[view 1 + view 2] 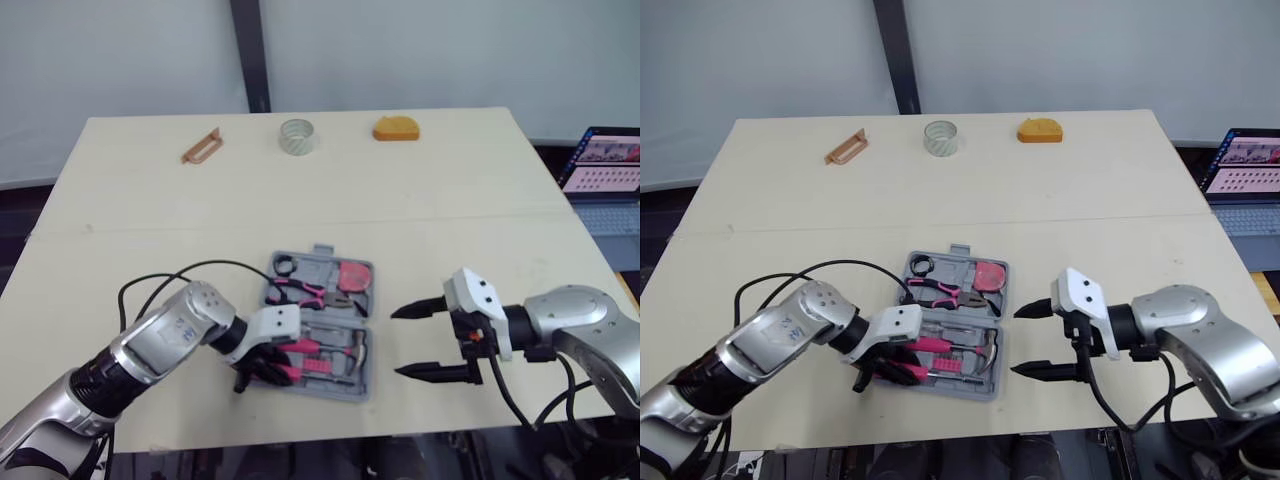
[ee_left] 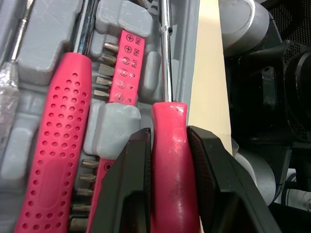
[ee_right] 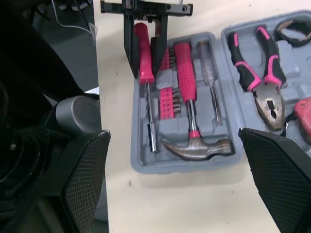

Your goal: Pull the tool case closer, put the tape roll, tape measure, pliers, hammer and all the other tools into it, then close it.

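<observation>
The grey tool case (image 1: 352, 388) lies open near the table's front edge, between my two arms. Pink-handled pliers (image 3: 257, 63), a hammer (image 3: 187, 82) and a strip of bits (image 2: 127, 63) lie in its moulded slots. My left gripper (image 2: 169, 136) is at the case's near left side, shut on the pink handle of a screwdriver (image 2: 167, 165) whose shaft lies along the outermost slot. My right gripper (image 1: 395, 342) hovers open just right of the case, holding nothing. At the table's far edge sit the tape roll (image 1: 297, 136) and an orange bread-shaped object (image 1: 396, 129).
A small brown tool (image 1: 202, 146) lies at the far left of the table. A laptop (image 1: 605, 165) stands beyond the table's right edge. A black cable loops from my left arm over the table beside the case.
</observation>
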### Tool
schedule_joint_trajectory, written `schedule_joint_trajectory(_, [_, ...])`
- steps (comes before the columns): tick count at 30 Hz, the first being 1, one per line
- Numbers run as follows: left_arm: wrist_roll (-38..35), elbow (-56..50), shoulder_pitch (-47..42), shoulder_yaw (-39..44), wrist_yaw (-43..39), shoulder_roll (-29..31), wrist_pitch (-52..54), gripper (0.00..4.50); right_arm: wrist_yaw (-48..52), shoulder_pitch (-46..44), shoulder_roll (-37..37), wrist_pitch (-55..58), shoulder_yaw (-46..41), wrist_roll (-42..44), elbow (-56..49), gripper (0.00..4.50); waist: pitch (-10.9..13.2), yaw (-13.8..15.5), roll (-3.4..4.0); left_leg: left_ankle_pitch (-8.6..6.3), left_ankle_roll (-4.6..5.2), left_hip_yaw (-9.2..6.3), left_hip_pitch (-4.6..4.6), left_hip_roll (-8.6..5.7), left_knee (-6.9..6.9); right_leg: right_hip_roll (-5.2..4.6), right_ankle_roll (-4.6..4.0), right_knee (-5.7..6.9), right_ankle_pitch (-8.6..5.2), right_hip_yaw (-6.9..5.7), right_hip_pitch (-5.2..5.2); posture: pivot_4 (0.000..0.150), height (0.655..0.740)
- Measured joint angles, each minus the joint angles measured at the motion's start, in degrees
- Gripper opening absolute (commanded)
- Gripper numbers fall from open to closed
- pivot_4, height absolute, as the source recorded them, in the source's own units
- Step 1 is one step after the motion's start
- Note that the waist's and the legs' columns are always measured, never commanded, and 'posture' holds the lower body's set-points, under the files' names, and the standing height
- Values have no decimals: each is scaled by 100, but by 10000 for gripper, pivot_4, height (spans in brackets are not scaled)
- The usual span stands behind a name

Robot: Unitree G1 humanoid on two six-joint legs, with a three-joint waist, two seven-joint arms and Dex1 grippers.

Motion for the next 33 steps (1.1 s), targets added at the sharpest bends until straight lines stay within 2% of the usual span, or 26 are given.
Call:
schedule_joint_trajectory(31, [114, 4, -5, -151, 128, -209, -21, 6421, -22, -86, -31, 60, 0, 19, -9, 45000, 0, 1, 0, -1, 1, -3, -4, 0, 8, 0, 0, 3, 0, -1, 0, 1500, 7400])
schedule_joint_trajectory(32, [115, 4, -5, -152, 128, -210, -22, 16500, -23, -93, -31, 65, 0, 22, -9, 45000, 0, 2, 0, -1, 1, -3, -4, 0, 8, 0, 0, 3, 0, -1, 0, 1500, 7400])
schedule_joint_trajectory(33, [117, 4, -5, -153, 129, -214, -26, 20237, -24, -97, -31, 71, 0, 25, -9, 45000, 0, 2, 0, -1, 1, -3, -4, 0, 8, 0, 0, 3, 0, -1, 0, 1500, 7400])
